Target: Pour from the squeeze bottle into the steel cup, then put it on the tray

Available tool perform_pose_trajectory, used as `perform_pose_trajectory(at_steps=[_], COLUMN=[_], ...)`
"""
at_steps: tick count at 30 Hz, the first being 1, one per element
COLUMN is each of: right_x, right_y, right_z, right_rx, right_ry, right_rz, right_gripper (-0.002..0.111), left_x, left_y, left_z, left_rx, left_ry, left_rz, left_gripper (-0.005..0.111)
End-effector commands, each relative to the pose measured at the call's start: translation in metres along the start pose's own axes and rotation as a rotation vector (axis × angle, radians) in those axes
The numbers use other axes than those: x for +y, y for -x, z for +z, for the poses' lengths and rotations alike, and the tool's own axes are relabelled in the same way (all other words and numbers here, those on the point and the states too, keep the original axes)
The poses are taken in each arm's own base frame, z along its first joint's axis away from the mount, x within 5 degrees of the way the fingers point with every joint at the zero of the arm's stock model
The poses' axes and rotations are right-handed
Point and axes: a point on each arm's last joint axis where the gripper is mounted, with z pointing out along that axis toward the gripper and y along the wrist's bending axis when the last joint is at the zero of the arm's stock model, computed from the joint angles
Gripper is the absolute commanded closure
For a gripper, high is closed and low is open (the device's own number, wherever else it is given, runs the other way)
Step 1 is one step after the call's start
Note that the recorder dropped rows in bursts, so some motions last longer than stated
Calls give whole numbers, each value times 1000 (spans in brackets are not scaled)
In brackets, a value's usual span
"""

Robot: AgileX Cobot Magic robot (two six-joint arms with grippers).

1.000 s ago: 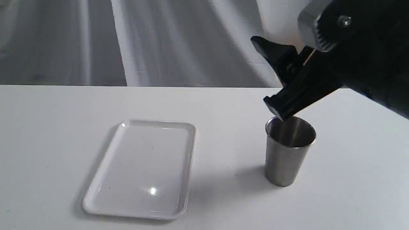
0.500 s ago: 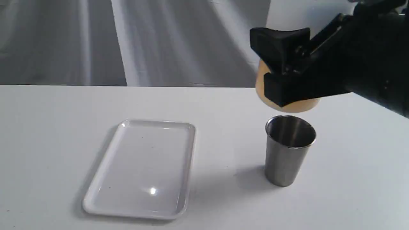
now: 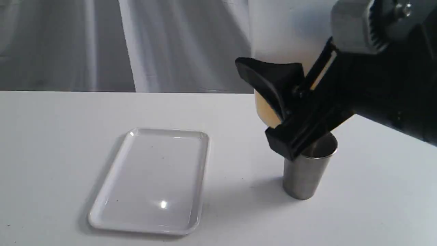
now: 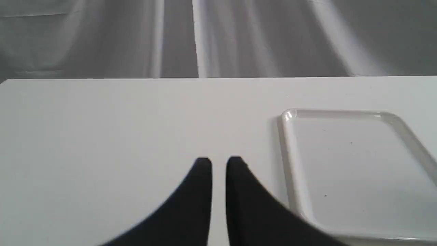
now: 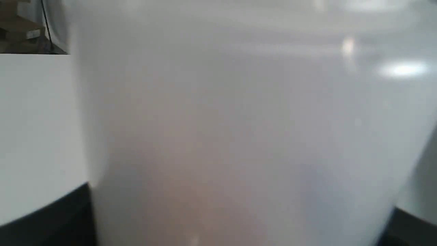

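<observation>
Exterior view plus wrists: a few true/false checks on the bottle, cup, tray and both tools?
1. The right tool grips the squeeze bottle. True.
2. The squeeze bottle stands on the tray. False: it is held in the air, close by the steel cup.
3. The steel cup lies tipped over. False: it stands upright on the table.
4. The left tool holds nothing. True.
5. In the exterior view the tray lies right of the steel cup. False: it lies to the left.
</observation>
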Motion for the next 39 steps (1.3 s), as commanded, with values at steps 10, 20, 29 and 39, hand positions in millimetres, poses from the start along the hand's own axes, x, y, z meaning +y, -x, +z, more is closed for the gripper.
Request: perform_pose_trajectory(at_steps=[10, 20, 29, 39], right_x=[5, -5, -41, -46], right_y=[12, -18, -36, -68], right_z=[-4, -5, -16, 6], right_rx=[-96, 227, 477, 745], right_ry=[73, -39, -437, -605], right_rz=[137, 49, -209, -394], right_gripper=[108, 108, 108, 108], left_x=[0, 0, 0, 0], left_y=[-1, -1, -1, -1], left_z=[0, 0, 0, 0], left_rx=[-5, -5, -5, -5], left_ry=[-5, -5, -5, -5], left_rz=[-1, -4, -2, -4], left_gripper=[98, 98, 98, 98])
